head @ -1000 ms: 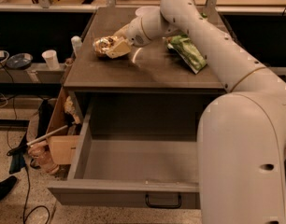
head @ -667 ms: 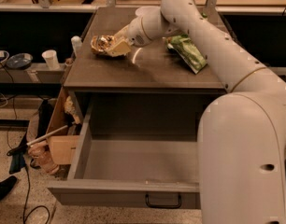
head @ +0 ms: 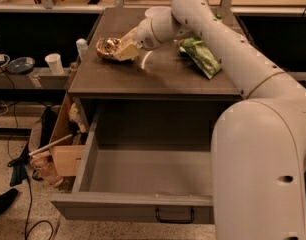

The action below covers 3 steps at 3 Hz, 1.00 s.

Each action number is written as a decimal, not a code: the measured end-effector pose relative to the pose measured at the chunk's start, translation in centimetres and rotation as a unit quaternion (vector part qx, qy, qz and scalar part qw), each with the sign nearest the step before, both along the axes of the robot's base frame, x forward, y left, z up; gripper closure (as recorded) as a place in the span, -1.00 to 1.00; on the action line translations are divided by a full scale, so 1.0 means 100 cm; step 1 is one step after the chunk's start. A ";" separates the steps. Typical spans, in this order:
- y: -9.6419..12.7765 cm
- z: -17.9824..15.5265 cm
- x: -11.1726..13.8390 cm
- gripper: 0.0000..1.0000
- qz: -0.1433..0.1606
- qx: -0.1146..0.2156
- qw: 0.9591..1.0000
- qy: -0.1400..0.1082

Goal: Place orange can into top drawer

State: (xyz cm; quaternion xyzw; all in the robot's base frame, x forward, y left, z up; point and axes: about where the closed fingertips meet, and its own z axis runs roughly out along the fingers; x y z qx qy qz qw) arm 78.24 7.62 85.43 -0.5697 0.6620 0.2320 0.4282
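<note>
The gripper [head: 124, 49] is at the can [head: 107, 46], far left on the table [head: 158, 79], grip state I cannot tell; clamp squarely, lift clear, then bring it near over the open drawer [head: 143, 171].

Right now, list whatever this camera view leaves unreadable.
1. Orange can: partly covered by the gripper at the left rear of the tabletop; resting or lifted, unclear.
2. Top drawer: its right part is hidden behind the robot's arm.
3. Green bag: its far side is covered by the same arm.
</note>
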 end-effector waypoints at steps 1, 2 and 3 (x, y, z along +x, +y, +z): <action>0.000 0.000 0.000 1.00 0.000 0.000 1.000 0.000; 0.006 0.005 0.005 1.00 0.004 0.003 1.000 -0.006; -0.010 0.032 0.005 1.00 -0.015 0.003 0.999 -0.028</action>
